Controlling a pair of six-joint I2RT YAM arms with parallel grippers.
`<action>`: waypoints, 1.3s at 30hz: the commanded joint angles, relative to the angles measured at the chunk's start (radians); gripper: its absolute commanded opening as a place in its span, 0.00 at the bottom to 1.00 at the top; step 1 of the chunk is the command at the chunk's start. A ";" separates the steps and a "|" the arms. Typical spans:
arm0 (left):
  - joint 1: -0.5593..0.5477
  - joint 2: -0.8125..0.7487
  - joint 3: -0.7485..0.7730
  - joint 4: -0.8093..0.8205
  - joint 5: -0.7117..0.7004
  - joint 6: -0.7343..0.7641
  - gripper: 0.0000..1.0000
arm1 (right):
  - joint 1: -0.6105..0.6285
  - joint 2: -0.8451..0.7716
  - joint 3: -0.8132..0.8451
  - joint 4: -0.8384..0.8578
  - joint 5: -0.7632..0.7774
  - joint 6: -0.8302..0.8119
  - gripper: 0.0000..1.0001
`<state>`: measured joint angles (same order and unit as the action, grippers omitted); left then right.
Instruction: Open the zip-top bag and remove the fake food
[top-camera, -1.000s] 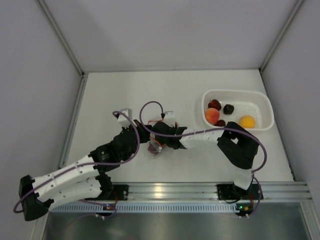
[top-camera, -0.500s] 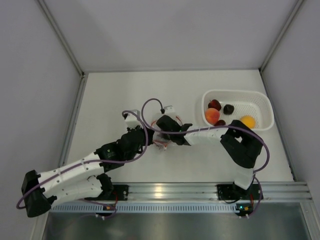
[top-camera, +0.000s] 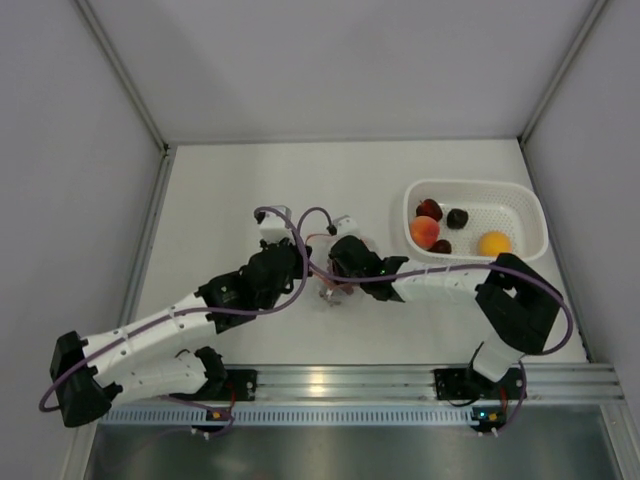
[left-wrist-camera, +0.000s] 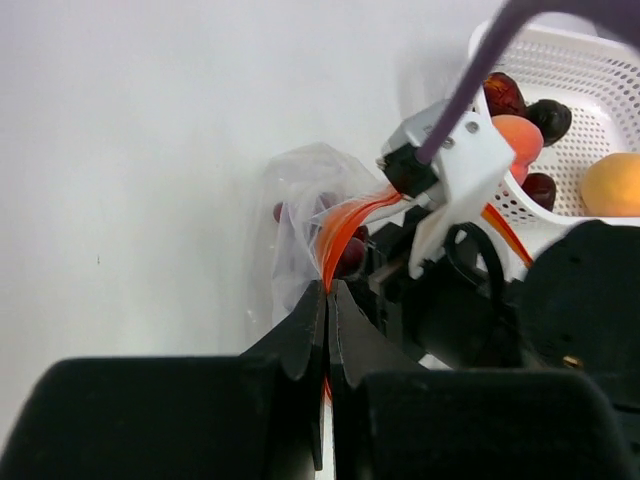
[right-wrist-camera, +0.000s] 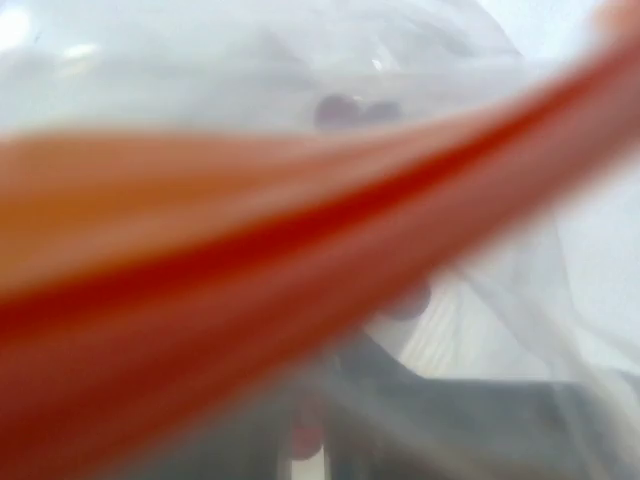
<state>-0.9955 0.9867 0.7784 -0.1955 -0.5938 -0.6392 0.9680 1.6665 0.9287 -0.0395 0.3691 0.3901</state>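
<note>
The zip-top bag (left-wrist-camera: 300, 195) is clear and crinkly and hangs between my two grippers near the table's middle (top-camera: 330, 293). Its red-orange zip strip (left-wrist-camera: 345, 225) runs from my left gripper (left-wrist-camera: 328, 292), which is shut on it, down to my right gripper (top-camera: 340, 275). Dark purple fake food (left-wrist-camera: 350, 255) shows inside the bag. In the right wrist view the zip strip (right-wrist-camera: 250, 270) fills the frame as a blur. Behind the plastic, my right gripper (right-wrist-camera: 312, 400) has its fingers close together on the bag's edge.
A white perforated basket (top-camera: 520, 205) stands at the back right. It holds an orange-red peach (top-camera: 424, 232), an orange round fruit (top-camera: 494, 243) and small dark pieces (top-camera: 457, 217). White walls enclose the table on three sides.
Both arms have shifted to the right and away from the bases, carrying the bag with them. My right gripper has gone from open to shut on the bag's edge.
</note>
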 joint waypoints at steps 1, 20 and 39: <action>0.015 0.029 0.054 0.013 -0.014 0.041 0.00 | 0.015 -0.138 -0.043 0.098 -0.073 -0.083 0.00; 0.089 0.135 0.111 0.007 0.052 0.084 0.00 | 0.035 -0.530 -0.165 0.063 -0.199 -0.247 0.00; 0.207 0.092 0.065 -0.012 0.043 0.049 0.00 | 0.253 -0.388 -0.116 -0.027 -0.182 -0.283 0.00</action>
<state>-0.8368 1.0805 0.8524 -0.2413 -0.5072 -0.5823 1.1877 1.3403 0.7937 -0.0860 0.1898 0.1291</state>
